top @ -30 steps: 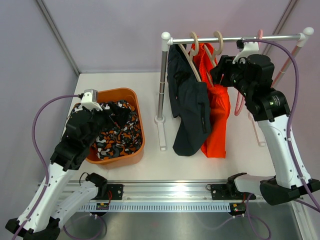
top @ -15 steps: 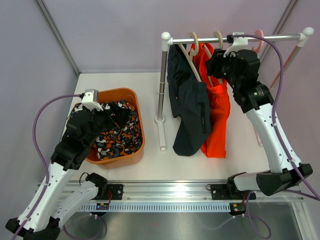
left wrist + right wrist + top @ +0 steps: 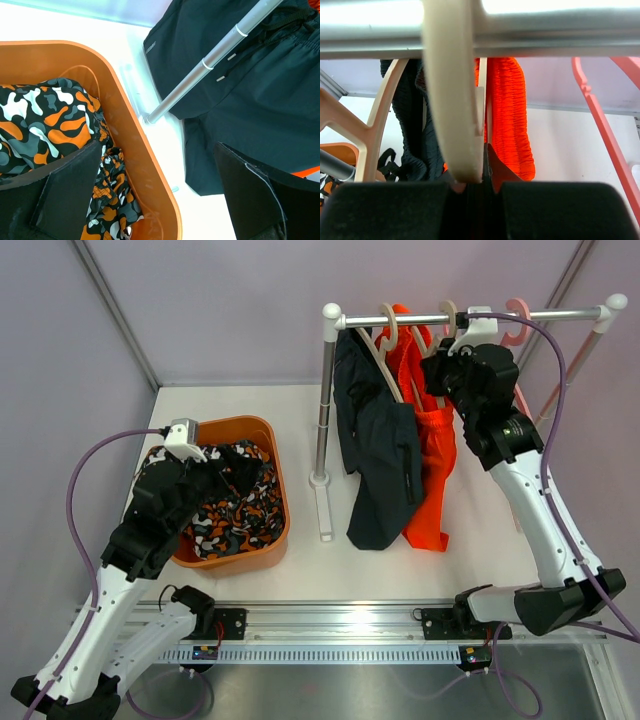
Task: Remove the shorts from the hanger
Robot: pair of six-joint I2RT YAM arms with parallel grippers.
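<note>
On the rack's rail [image 3: 560, 314] hang the dark navy shorts [image 3: 380, 450] and the bright orange shorts [image 3: 435, 470], each on a beige hanger [image 3: 387, 325]. My right gripper [image 3: 437, 380] is just under the rail, shut on a fold of the orange shorts [image 3: 507, 110] beside that hanger's hook [image 3: 452, 100]; its jaws [image 3: 482, 185] are pressed together. The navy shorts [image 3: 412, 130] hang to the left. The camouflage shorts [image 3: 235, 510] lie in the orange bin [image 3: 283, 510]. My left gripper [image 3: 225, 475] hovers open over them [image 3: 45, 120], holding nothing [image 3: 160, 200].
An empty pink hanger [image 3: 515, 320] hangs at the rail's right end, seen close by [image 3: 600, 115]. The rack's left post [image 3: 325, 400] stands between bin and navy shorts [image 3: 260, 85], with its foot on the white table. Grey walls enclose the back and sides.
My right gripper moved left along the rail to the orange shorts and closed. The orange fabric bunched up above the rail and its hem swung left. The left arm stayed still.
</note>
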